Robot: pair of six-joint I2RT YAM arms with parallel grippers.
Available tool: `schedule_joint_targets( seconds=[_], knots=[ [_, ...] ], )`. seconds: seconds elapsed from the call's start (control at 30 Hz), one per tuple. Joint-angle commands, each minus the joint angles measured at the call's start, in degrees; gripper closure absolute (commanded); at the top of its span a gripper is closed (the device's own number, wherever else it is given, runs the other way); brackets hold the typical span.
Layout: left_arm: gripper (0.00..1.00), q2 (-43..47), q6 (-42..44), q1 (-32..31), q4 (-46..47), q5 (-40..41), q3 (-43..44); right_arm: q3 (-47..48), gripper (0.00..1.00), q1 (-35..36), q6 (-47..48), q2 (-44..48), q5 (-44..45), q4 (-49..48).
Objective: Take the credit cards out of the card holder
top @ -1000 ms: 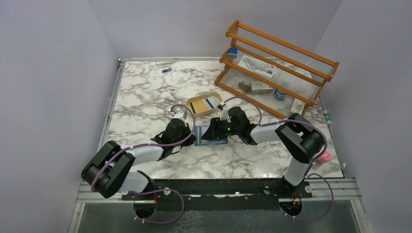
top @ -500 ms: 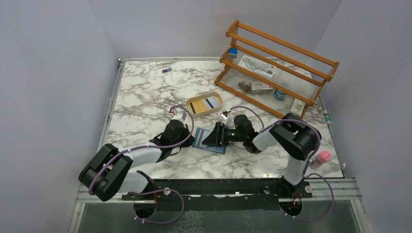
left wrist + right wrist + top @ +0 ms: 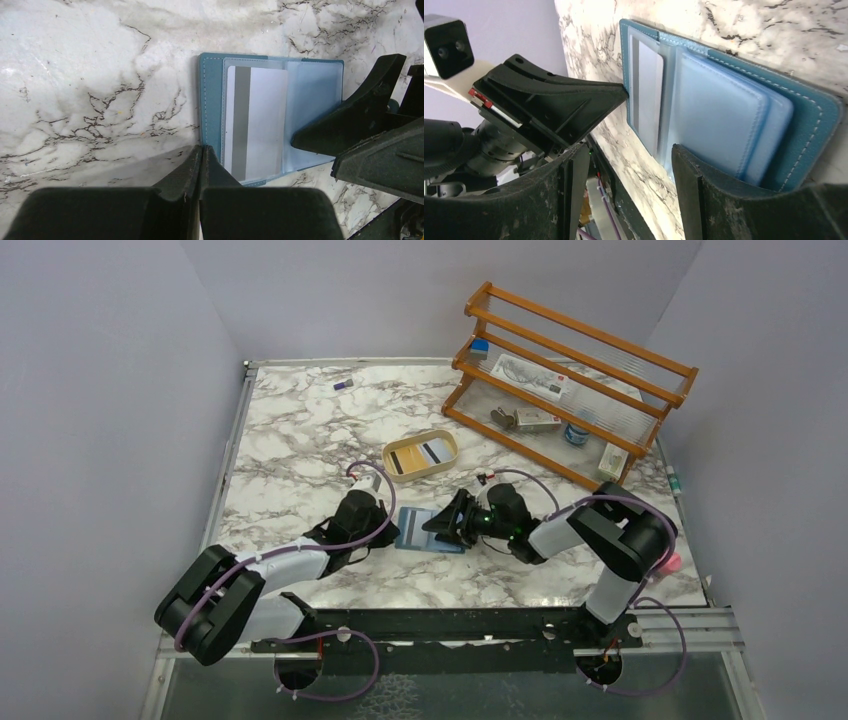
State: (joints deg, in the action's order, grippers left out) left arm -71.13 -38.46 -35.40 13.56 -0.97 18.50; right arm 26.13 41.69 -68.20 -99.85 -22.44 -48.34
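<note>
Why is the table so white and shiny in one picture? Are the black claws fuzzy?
Left wrist view: glare whitens the table at upper left; the left gripper looks soft. Right wrist view: the right gripper looks soft too, the card holder sharp.

Teal-blue card holder (image 3: 431, 531) spread open and flat on the marble table (image 3: 300, 440), near its middle and towards the near edge.
Its lighter blue inside faces up, showing clear sleeves. A pale credit card (image 3: 260, 125) with a grey stripe sits in the left sleeve. Further cards (image 3: 420, 455), one yellow and one white with a dark stripe, lie in the tan oval tray (image 3: 430, 473) just beyond it. How many there are is hard to tell.
</note>
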Motion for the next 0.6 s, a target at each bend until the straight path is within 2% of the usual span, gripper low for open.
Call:
schedule_joint_targets(
  seconds=[0.0,0.3,0.57],
  knots=[
    [1.0,0.5,-0.2,-0.2,-1.3,0.5,-0.7,-0.8,0.33,0.4,-3.0,-2.4,5.5,1.8],
    [1.0,0.4,-1.8,-1.8,-0.2,0.5,-0.6,1.1,0.33,1.7,-6.6,-13.5,4.7,-8.4],
    [1.0,0.8,-2.3,-2.7,-0.2,1.9,-0.3,3.7,0.34,3.1,-6.6,-13.9,5.4,-5.9]
  ],
)
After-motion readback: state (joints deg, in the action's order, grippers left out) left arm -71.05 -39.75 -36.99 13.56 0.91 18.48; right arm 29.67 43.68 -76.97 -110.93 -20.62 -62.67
